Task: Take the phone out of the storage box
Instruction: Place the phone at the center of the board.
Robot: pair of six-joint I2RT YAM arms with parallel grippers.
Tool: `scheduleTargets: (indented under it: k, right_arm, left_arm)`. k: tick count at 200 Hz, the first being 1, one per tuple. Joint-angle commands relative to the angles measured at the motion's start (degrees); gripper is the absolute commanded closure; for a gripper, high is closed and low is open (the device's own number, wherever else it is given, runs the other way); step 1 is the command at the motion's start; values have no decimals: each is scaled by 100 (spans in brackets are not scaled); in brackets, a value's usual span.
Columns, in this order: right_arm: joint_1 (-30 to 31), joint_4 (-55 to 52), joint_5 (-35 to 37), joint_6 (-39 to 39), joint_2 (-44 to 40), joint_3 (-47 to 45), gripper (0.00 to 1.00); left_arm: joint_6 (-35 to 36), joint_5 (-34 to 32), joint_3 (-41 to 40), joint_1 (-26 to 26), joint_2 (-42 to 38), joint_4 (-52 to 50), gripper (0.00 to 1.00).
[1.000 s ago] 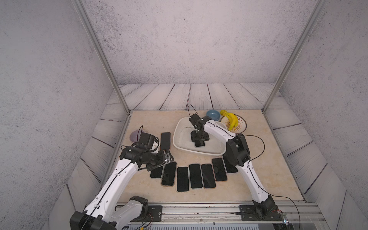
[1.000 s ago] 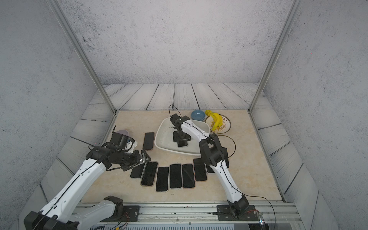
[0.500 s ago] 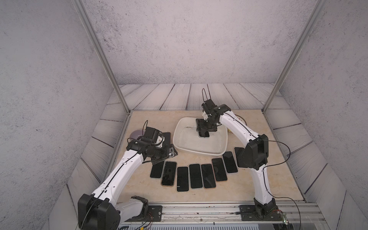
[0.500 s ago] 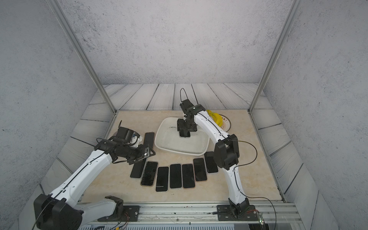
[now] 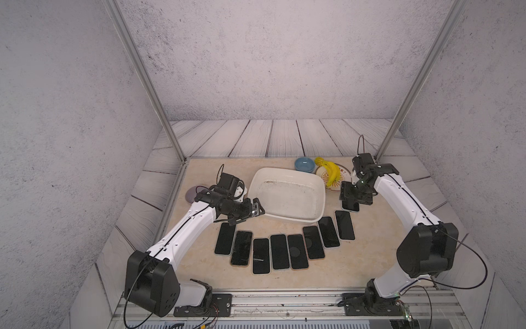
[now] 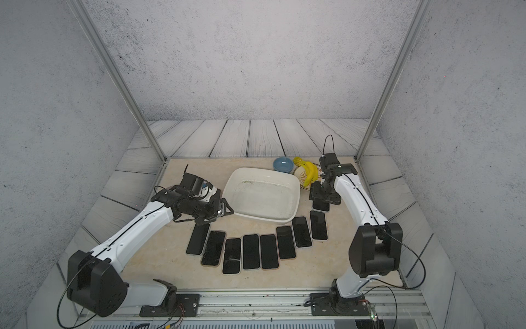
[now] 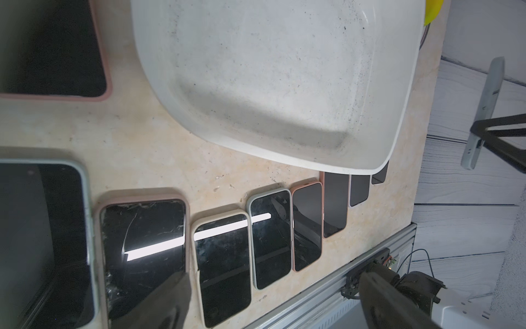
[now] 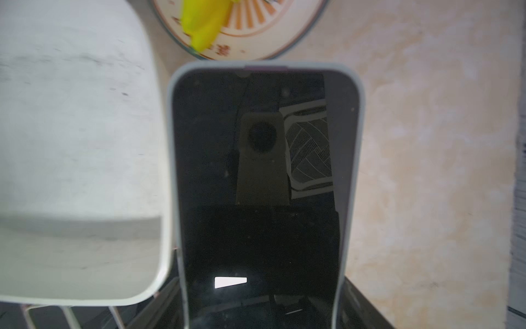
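The white storage box (image 5: 287,196) (image 6: 264,199) stands mid-table, and nothing lies in it. My right gripper (image 5: 355,197) (image 6: 323,196) is just right of the box, shut on the phone (image 5: 350,206) (image 8: 262,171), a dark-screened one in a pale grey case. The phone is outside the box, high above the table near the right end of the phone row. My left gripper (image 5: 257,210) (image 7: 273,284) is open and holds nothing. It hovers at the box's front left corner.
Several phones (image 5: 280,250) lie face up in an arc in front of the box. A blue bowl (image 5: 304,164) and a plate (image 5: 343,172) with a banana (image 5: 331,172) sit behind the right gripper. A lilac bowl (image 5: 193,193) is at the left edge.
The right arm has carried the phone from inside the box, up and over its right rim. The left gripper moved a little toward the box's corner.
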Motion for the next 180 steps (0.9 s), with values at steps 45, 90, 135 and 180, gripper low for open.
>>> scheduleTargets:
  k: [45, 90, 135, 180]
  right_arm:
    - [-584, 411, 951, -793, 282, -841, 38]
    - [-860, 519, 1045, -1214, 786, -907, 37]
    - [-1053, 628, 727, -1534, 1461, -868, 34]
    - [-1062, 725, 616, -1626, 1826, -872, 32]
  left_arm:
    - [41, 184, -35, -152, -58, 80, 1]
    - [103, 157, -209, -149, -264, -27, 2]
    - [111, 71, -304, -140, -419, -96, 1]
    - [131, -46, -345, -108, -530, -178, 1]
